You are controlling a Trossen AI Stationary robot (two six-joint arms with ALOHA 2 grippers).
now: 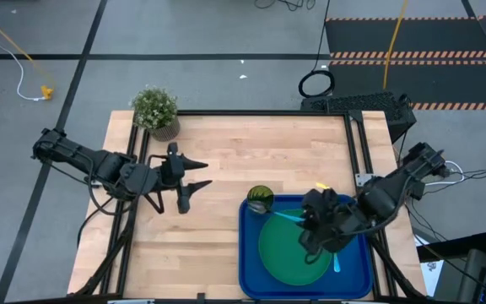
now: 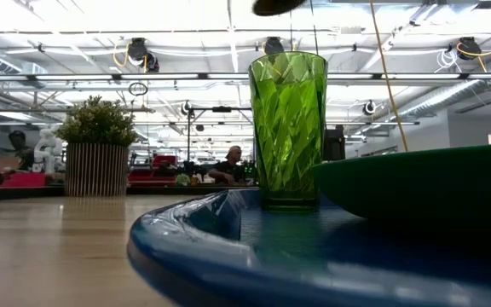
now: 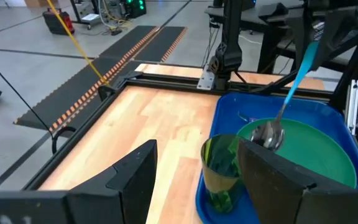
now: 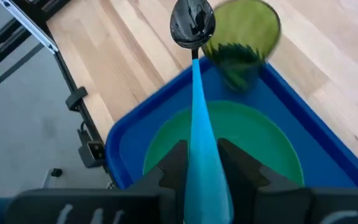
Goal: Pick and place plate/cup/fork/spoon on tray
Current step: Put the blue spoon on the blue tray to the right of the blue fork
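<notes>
The blue tray (image 1: pixel 247 253) lies at the table's near right. The dark-green plate (image 1: pixel 289 249) lies flat in it, and the yellow-green cup (image 1: pixel 261 194) stands upright in its far-left corner. My right gripper (image 4: pixel 205 167) is above the tray, shut on the spoon (image 1: pixel 278 211). The spoon's dark bowl (image 4: pixel 192 22) hovers beside the cup, above rim height in the low view (image 2: pixel 278 6). A light-blue sliver, apparently the fork (image 1: pixel 337 263), lies on the tray right of the plate, mostly hidden under my right arm. My left gripper (image 1: pixel 207 174) is open and empty over the table's middle left. My right gripper pinches the spoon's light-blue handle (image 4: pixel 202 146) between its two fingers, toward the handle's free end. The fingers come from the table's right, slanting down, and the spoon runs on forward past them. The spoon is lifted clear, tilted, with its bowl (image 3: pixel 269 134) the lower end above the tray's far-left corner.
A potted plant (image 1: pixel 156 110) stands at the table's far-left corner. Bare wood (image 1: pixel 260 148) lies between the plant, my left gripper and the tray. Black frame rails (image 1: pixel 357 143) run along the table's far and side edges.
</notes>
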